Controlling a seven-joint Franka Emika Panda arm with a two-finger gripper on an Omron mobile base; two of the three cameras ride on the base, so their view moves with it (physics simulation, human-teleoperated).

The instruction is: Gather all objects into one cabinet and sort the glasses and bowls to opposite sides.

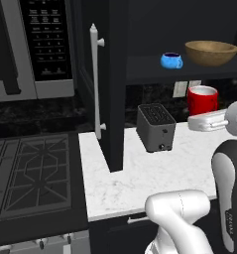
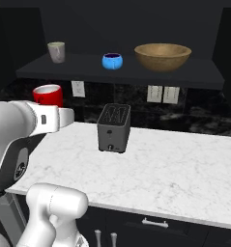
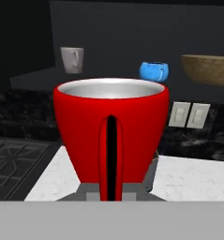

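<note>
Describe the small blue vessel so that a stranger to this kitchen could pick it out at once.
Look into the open black upper cabinet above the white marble counter. On its shelf, the blue vessel sits in the middle, between the beige mug and the wooden bowl. It is the only glossy bright blue piece, round and far smaller than the bowl.

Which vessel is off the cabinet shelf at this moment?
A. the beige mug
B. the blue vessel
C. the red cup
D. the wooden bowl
C: the red cup sits in the gripper above the counter, while the wooden bowl, blue vessel and beige mug stand on the shelf.
</note>
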